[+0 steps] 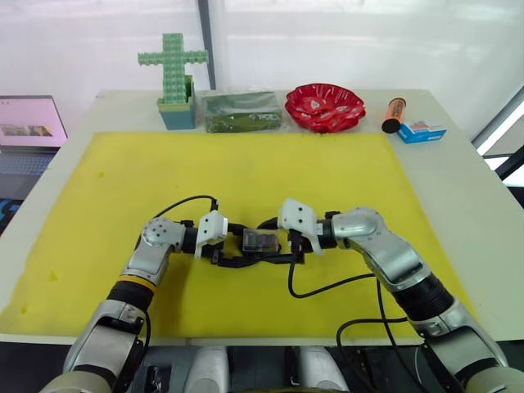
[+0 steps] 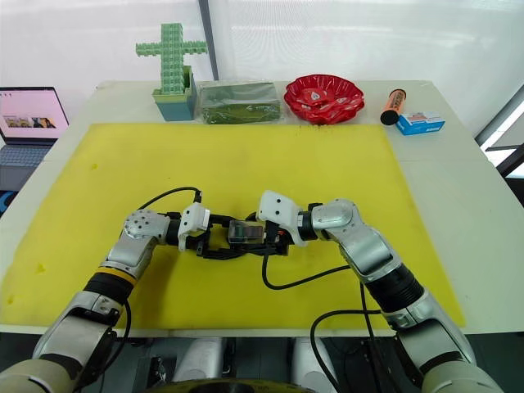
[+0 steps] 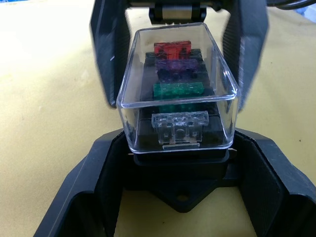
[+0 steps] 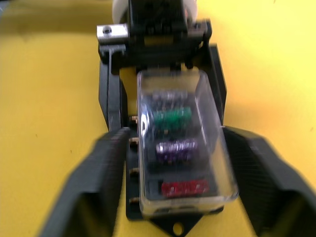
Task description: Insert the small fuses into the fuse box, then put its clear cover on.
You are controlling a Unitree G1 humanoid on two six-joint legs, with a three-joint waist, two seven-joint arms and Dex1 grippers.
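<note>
Centrally on the yellow mat (image 1: 327,176), the fuse box (image 1: 260,242) sits between both grippers, the cover (image 3: 177,89) already seated over it. Under the cover four fuses stand in a row: red (image 3: 172,48), purple (image 3: 175,66), green (image 3: 177,90), grey (image 3: 179,121). Left gripper (image 1: 232,258) jaws pinch the box at its sides near one end. Right gripper (image 1: 277,255) jaws are spread, one finger on each side of the box's other end, not visibly touching it. Along the table's far edge: green block cross (image 1: 173,70), dark green box (image 1: 241,110), red bowl (image 1: 324,106).
</note>
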